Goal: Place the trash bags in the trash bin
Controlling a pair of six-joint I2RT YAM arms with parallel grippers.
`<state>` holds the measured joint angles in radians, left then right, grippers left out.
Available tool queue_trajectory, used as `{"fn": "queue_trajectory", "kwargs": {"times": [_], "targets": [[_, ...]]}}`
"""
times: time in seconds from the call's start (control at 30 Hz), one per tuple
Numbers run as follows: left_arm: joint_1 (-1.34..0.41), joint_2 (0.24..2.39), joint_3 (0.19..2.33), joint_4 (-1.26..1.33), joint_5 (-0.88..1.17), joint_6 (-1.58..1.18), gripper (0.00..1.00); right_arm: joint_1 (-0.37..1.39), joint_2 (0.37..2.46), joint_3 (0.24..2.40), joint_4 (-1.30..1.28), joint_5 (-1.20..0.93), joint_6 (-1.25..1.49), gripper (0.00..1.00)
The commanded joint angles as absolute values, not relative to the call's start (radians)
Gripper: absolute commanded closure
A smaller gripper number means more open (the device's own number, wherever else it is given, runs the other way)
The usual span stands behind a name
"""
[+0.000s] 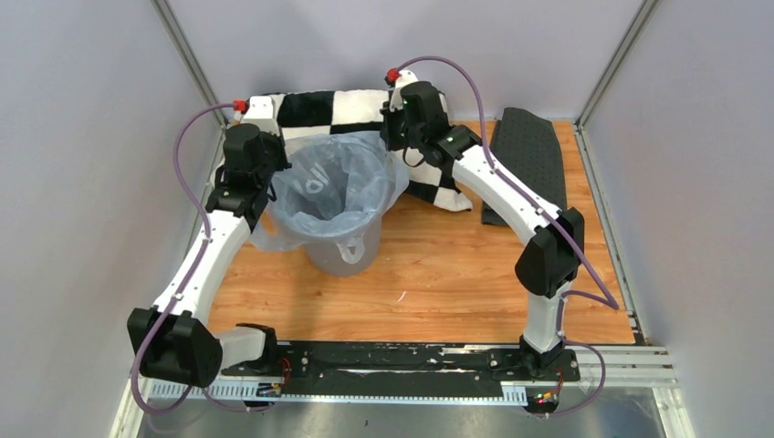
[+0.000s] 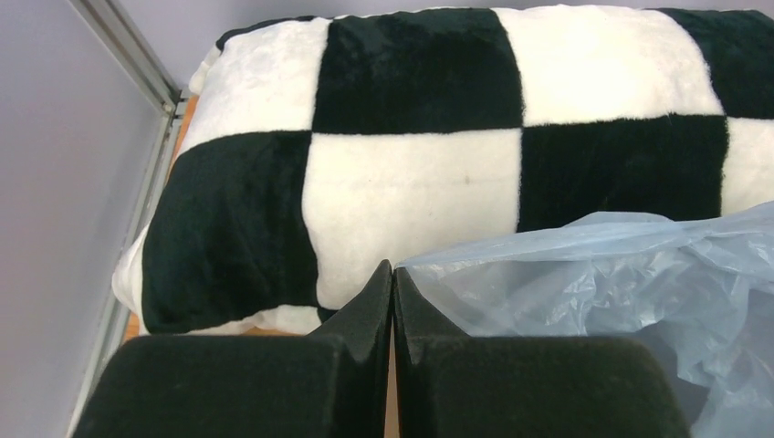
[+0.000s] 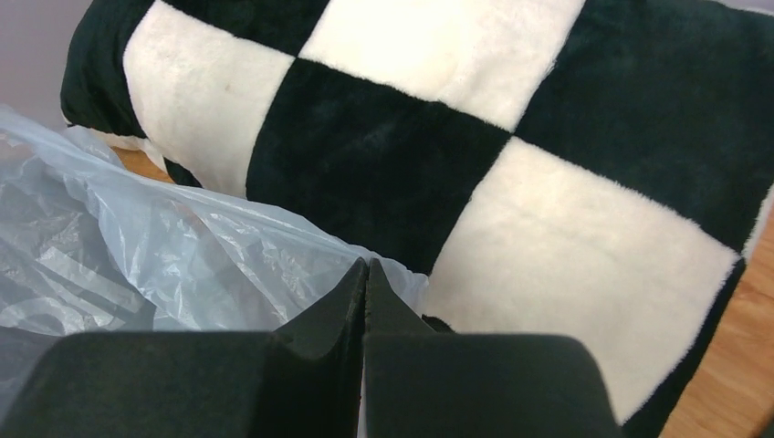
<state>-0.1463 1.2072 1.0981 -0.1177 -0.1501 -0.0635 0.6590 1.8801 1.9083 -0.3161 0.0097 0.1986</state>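
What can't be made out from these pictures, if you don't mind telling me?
- Top view: the inside of the bin, hidden by the bag.
- Top view: the bag's lettering, too small and crumpled to read.
- Wrist views: whether the shut left gripper or right gripper pinches the bag; their closed tips hide the contact.

Wooden table [image 1: 438, 269], trash bin [image 1: 342, 257], checkered pillow [image 1: 356, 108], mat [image 1: 531, 155]
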Motion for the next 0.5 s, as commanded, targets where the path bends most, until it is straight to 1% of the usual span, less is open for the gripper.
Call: {"fn": "queue_trajectory", "kwargs": {"times": [0.0, 0.27, 0.3, 0.37, 0.4, 0.43, 0.47], "targets": [[-0.128, 1.239, 1.085, -0.055, -0.153, -0.101, 1.00, 0.619, 1.906, 1.904, -0.310, -0.081, 0.284, 1.00], [-0.092, 1.276, 1.092, -0.076, -0.134, -0.174, 1.00, 0.609, 1.928, 1.836, -0.302, -0.135, 0.330, 1.00], [-0.090, 1.281, 1.096, -0.084, -0.135, -0.187, 0.98, 0.609, 1.927, 1.824, -0.299, -0.135, 0.335, 1.00], [-0.089, 1.290, 1.109, -0.104, -0.127, -0.200, 0.94, 0.609, 1.921, 1.799, -0.293, -0.140, 0.344, 1.00], [-0.089, 1.293, 1.122, -0.115, -0.124, -0.206, 0.91, 0.609, 1.918, 1.789, -0.289, -0.144, 0.346, 1.00], [-0.089, 1.296, 1.135, -0.127, -0.124, -0.210, 0.86, 0.609, 1.915, 1.779, -0.287, -0.145, 0.350, 1.00], [-0.090, 1.295, 1.146, -0.138, -0.129, -0.216, 0.77, 0.609, 1.909, 1.772, -0.285, -0.143, 0.354, 1.00]]}}
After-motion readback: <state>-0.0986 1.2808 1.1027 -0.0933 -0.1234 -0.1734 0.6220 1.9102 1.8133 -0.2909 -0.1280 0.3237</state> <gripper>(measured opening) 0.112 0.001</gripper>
